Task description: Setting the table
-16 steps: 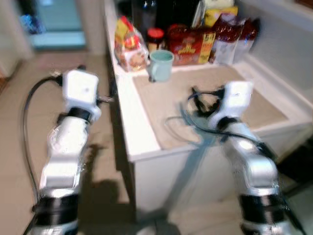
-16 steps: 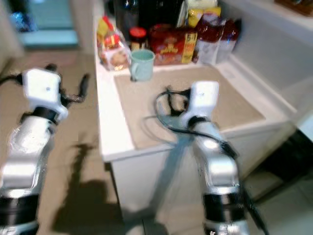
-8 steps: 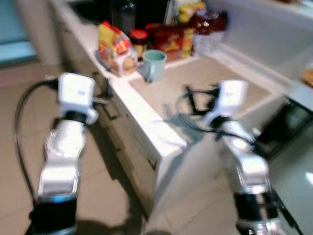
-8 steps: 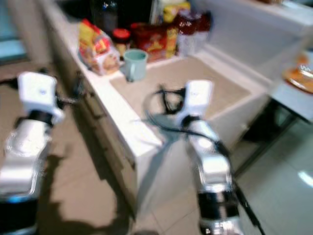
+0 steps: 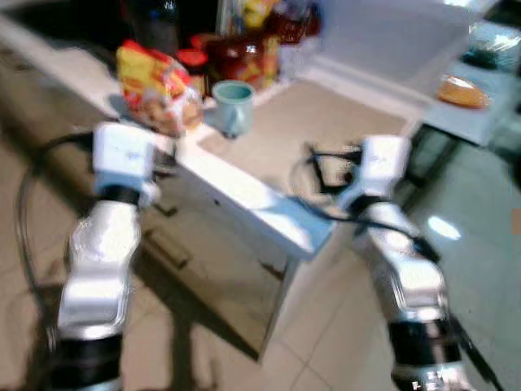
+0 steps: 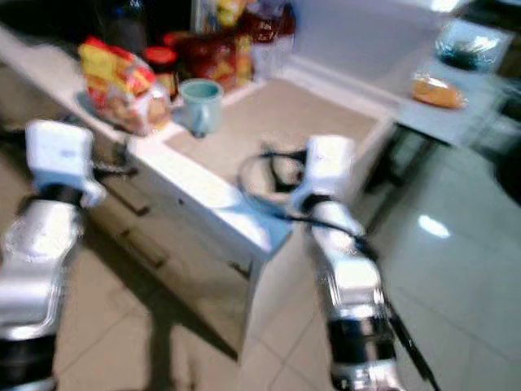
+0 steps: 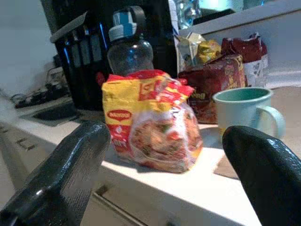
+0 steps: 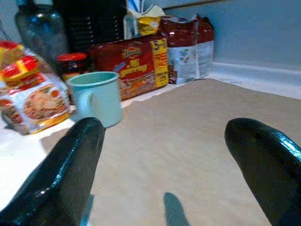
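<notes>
A mint green mug (image 5: pixel 232 104) stands at the back of a beige mat (image 5: pixel 326 122) on the white counter (image 5: pixel 244 194). My left gripper (image 7: pixel 164 155) is open and holds nothing; it hovers off the counter's edge, facing a yellow noodle packet (image 7: pixel 150 125) and the mug (image 7: pixel 244 115). Over the mat my right gripper (image 8: pixel 169 165) is open and holds nothing, a short way from the mug (image 8: pixel 96 98). Both silver arms reach forward in the eye views.
Behind the mug are red noodle packs (image 8: pixel 134 59), a red-lidded jar (image 8: pixel 70 63) and a dark bottle (image 7: pixel 129 47). A side table with orange food (image 5: pixel 460 91) stands at the right. Drawers (image 5: pixel 212 269) are below the counter and glossy tiled floor (image 5: pixel 472 244) lies to the right.
The whole picture has swung, so the camera moved: the counter now runs diagonally and the side table and floor have come into view. Both arms keep the same pose.
</notes>
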### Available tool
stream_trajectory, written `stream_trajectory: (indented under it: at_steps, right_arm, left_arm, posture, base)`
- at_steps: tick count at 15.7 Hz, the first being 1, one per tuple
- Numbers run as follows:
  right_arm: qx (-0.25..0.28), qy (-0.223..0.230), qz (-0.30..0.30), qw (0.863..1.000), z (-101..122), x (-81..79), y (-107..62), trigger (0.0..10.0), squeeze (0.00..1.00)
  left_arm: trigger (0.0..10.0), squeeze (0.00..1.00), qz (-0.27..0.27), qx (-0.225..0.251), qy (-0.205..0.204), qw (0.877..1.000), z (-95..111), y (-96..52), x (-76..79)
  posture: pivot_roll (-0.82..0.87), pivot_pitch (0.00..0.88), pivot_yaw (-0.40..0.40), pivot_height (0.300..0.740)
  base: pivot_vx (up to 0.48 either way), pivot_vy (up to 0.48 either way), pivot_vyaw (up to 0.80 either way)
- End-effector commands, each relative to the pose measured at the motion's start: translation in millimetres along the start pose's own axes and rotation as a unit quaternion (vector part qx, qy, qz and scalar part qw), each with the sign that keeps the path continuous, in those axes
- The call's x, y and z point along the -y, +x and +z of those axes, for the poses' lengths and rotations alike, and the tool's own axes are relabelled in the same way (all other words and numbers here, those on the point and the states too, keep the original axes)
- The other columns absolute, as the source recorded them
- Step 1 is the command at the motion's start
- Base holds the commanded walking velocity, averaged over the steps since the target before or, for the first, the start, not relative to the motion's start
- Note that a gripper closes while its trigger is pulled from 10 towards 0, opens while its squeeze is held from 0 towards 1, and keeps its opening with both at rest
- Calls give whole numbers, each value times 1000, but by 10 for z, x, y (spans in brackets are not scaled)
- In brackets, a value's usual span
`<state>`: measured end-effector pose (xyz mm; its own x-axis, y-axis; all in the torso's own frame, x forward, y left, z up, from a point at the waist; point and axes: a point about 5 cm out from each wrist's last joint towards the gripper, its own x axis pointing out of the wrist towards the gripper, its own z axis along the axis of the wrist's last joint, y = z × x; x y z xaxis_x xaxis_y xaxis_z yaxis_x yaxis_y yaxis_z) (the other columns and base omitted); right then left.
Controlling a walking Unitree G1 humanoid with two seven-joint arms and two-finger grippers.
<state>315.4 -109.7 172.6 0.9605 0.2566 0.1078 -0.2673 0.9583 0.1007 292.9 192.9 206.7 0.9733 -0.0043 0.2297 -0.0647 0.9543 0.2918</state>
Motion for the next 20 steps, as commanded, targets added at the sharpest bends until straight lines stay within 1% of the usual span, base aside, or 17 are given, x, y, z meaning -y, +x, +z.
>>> stream_trajectory:
  at_steps: [1, 2, 4, 8, 11, 13, 17, 18, 20]
  right_arm:
    - [15, -29, -4, 999, 82, 73, -1, 10000, 0]
    - [14, -50, 5, 999, 82, 46, 2, 10000, 0]
    - [11, -62, 13, 998, 73, 14, 5, 10000, 0]
    - [9, -61, 21, 998, 63, 3, 11, 10000, 0]
    - [11, -65, 24, 998, 64, -4, 8, 10000, 0]
    - [8, -75, 30, 997, 59, -17, 8, 10000, 0]
    - [12, -75, 38, 996, 66, -34, 11, 10000, 0]
    - [20, -46, 36, 998, 76, -34, 6, 10000, 0]
    - [17, -49, 34, 998, 79, -17, 11, 10000, 0]
  left_arm:
    - [10000, 0, -8, 18, -3, 1000, 78, 12, 60]
    - [10000, 0, -5, 20, -1, 1000, 87, 14, 49]
    - [10000, 0, -4, 20, 0, 1000, 96, 11, 38]
    - [10000, 0, -3, 21, -1, 1000, 96, 10, 40]
    - [10000, 0, -5, 21, -2, 1000, 100, 7, 46]
    - [10000, 0, -5, 21, 0, 1000, 102, 7, 47]
    - [10000, 0, -2, 21, 0, 1000, 107, 7, 33]
    - [10000, 0, -1, 20, 0, 1000, 107, 9, 32]
    - [10000, 0, -1, 19, -5, 1000, 92, 12, 25]
  posture:
    - [136, 0, -39, 740]
    - [137, 0, -40, 740]
    - [139, 0, -43, 740]
    - [137, 0, -44, 740]
    - [137, 0, -44, 740]
    - [135, 0, -44, 740]
    - [135, 0, -45, 740]
    - [136, 0, -46, 740]
    - [136, 0, -48, 740]
  base:
    - [0, 0, 0]
    - [0, 0, 0]
    - [279, -240, 800]
    - [325, 0, 800]
    - [331, 0, 606]
    - [330, 0, 534]
    - [326, 0, 770]
    - [270, 0, 0]
    - [0, 0, 0]
